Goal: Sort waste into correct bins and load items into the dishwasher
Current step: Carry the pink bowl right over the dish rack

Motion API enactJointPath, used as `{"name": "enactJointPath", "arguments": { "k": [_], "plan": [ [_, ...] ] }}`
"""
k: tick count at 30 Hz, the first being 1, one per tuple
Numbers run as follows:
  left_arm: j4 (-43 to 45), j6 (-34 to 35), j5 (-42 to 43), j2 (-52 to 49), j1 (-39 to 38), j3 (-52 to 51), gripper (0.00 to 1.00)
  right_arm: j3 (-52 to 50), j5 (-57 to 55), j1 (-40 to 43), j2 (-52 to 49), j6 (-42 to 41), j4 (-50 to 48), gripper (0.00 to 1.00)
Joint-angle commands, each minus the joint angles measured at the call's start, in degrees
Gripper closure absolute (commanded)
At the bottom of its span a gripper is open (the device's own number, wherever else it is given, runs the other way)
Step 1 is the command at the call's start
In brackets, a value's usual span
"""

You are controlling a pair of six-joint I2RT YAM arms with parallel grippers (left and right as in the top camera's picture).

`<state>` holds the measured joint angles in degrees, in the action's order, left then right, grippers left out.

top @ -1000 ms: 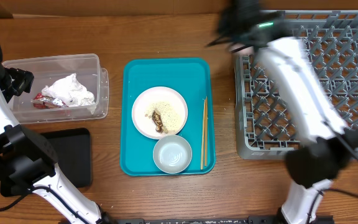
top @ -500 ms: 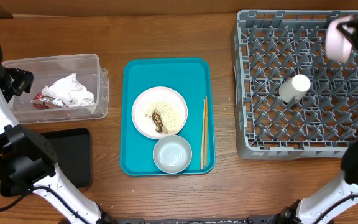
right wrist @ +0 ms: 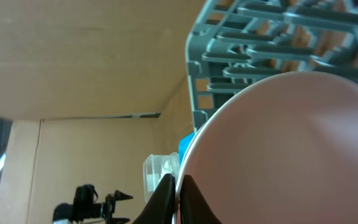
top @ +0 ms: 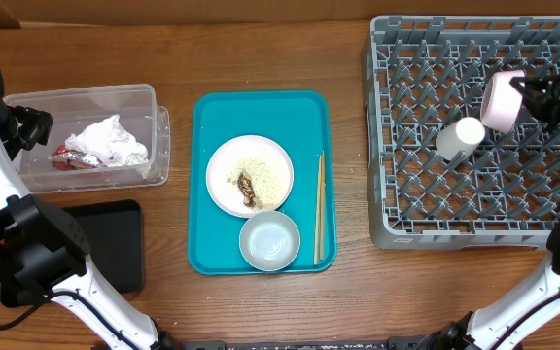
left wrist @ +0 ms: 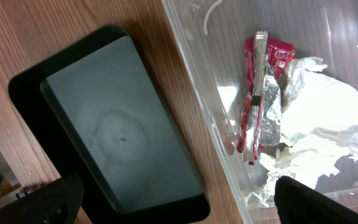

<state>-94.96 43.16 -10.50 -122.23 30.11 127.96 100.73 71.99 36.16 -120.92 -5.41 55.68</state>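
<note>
On the wooden counter [top: 183, 292], the black tray [top: 105, 243] lies nearest at the left. It sits at 6 o'clock from the tub [top: 154, 97], apart from it. The teal tray [top: 212, 107] is in the middle. At its near end stands the grey bowl [top: 269, 240], just at 6 o'clock of the plate [top: 224, 160]. The plate carries rice [top: 261, 170] and a brown scrap [top: 248, 189]. The chopsticks [top: 319, 209] lie side by side at 3 o'clock of the plate, running near to far.

The left hand [left wrist: 179, 205] hangs over the tub's 9 o'clock edge, fingers spread wide with nothing between them. Inside the tub are crumpled napkins [left wrist: 322, 124] with a red and silver wrapper [left wrist: 260, 93] touching them.

At 3 o'clock of the teal tray stands the rack [top: 397, 194]. The cup [top: 460, 138] lies tipped among its pegs. At 2 o'clock of the cup, the right hand [top: 531, 95] grips the pink bowl [top: 501, 100] by its rim. It holds the bowl on edge above the rack. Whether the bowl touches the pegs cannot be told. In the right wrist view the bowl's pink face fills the lower right of the picture.
</note>
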Motion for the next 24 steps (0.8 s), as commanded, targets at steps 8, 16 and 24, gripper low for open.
{"name": "enactJointPath", "arguments": {
  "k": [8,16,24],
  "plan": [
    [-0.09,0.59,0.02,2.25,-0.13,0.07,0.00,-1.73,-5.14,4.17,0.24,-2.29,3.82,0.87],
    [-0.07,0.61,0.02,2.25,-0.13,0.07,0.00,0.31,-9.73,7.30,1.03,-4.15,5.25,0.68],
    [-0.07,0.61,0.02,2.25,-0.13,0.07,0.00,8.35,-25.42,11.34,5.33,-7.37,12.96,0.65]
  ]
}}
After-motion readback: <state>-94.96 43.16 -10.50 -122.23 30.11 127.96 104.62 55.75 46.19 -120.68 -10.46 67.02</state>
